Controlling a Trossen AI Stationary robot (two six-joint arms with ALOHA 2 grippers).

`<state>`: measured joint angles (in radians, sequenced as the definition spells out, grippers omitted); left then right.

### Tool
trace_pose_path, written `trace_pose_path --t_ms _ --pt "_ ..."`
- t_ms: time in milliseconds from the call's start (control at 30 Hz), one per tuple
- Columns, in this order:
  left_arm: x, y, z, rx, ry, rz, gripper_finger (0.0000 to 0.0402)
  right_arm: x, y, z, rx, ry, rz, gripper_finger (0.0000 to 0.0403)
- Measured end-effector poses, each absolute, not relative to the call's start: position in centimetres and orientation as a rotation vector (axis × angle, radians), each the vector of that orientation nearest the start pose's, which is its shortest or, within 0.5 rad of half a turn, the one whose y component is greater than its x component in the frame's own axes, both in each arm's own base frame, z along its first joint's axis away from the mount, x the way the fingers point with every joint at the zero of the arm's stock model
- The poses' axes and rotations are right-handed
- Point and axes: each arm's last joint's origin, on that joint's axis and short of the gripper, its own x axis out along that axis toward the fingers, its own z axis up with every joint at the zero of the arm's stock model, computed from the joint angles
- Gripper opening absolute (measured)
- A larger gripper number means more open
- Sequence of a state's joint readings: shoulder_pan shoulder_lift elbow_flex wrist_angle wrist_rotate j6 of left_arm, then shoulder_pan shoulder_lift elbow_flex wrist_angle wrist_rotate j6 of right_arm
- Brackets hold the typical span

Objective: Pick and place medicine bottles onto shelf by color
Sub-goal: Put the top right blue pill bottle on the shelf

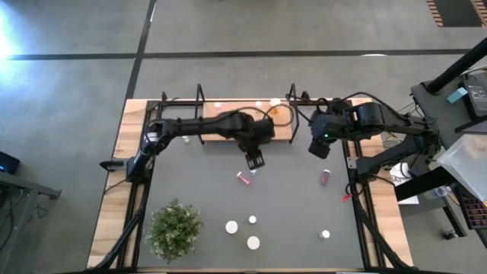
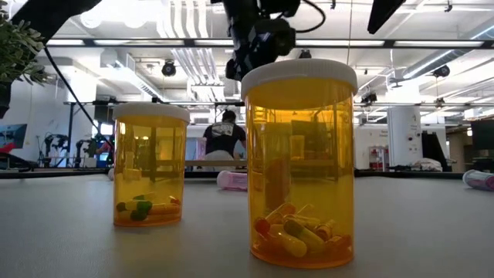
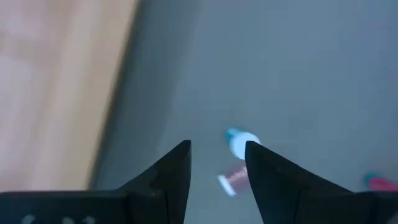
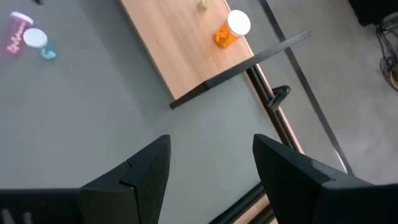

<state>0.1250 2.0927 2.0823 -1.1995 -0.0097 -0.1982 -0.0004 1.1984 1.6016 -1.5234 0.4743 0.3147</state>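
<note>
Desk (image 1: pixel 289 221): we see a dark grey mat with wooden edges, concrete floor around it.
Room: in the low view, a lab with ceiling pipes; a person (image 2: pixel 225 137) stands far behind.
Shelf (image 1: pixel 228 122): along the desk's far edge, carrying an orange bottle (image 4: pixel 229 30).
Front orange bottles (image 2: pixel 301 162): two stand upright and capped, with pills inside.
Pink bottle (image 1: pixel 245 178): lying on the mat in front of the shelf.
Potted plant (image 1: pixel 175 228): well in front of the shelf.
Left claw (image 1: pixel 255 160): open, empty, well above the pink bottle.
Right claw (image 1: pixel 319 147): open, empty, beside the shelf's right end.

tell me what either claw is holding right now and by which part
Nothing is held. The left claw hangs open above a pink bottle lying on the mat, fingers empty. The right claw is open too, beside the shelf.
</note>
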Motion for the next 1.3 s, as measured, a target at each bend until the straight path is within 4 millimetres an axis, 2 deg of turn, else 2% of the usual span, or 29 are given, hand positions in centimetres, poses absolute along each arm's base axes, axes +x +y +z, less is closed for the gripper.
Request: trace_pose_path --t_ms 200,433,833,1067,1233,1300 --pt "43.0 2.9 28.8 -0.322 1.214 0.271 0.0135 16.6 -1.3 41.7 -0.020 1.025 -0.569 0.0219" --pt "43.5 0.8 27.8 -0.285 1.196 0.217 0.0135 16.7 -1.3 41.7 -0.016 1.016 -0.570 0.0219" --pt "43.1 0.7 27.9 -0.033 1.222 0.016 0.0135 16.8 -1.3 41.7 -0.005 1.005 -0.574 0.0219" --pt "43.2 0.6 27.2 -0.051 1.229 -0.022 0.0135 16.8 -1.3 41.7 -0.005 1.005 -0.574 0.0219" --pt "43.3 0.4 25.8 -0.125 1.179 -0.057 0.0135 16.8 -1.3 41.7 -0.005 1.003 -0.573 0.0219" --pt "42.7 0.4 25.7 -0.152 1.140 -0.056 0.0135 16.8 -1.3 41.7 -0.005 1.002 -0.573 0.0219"
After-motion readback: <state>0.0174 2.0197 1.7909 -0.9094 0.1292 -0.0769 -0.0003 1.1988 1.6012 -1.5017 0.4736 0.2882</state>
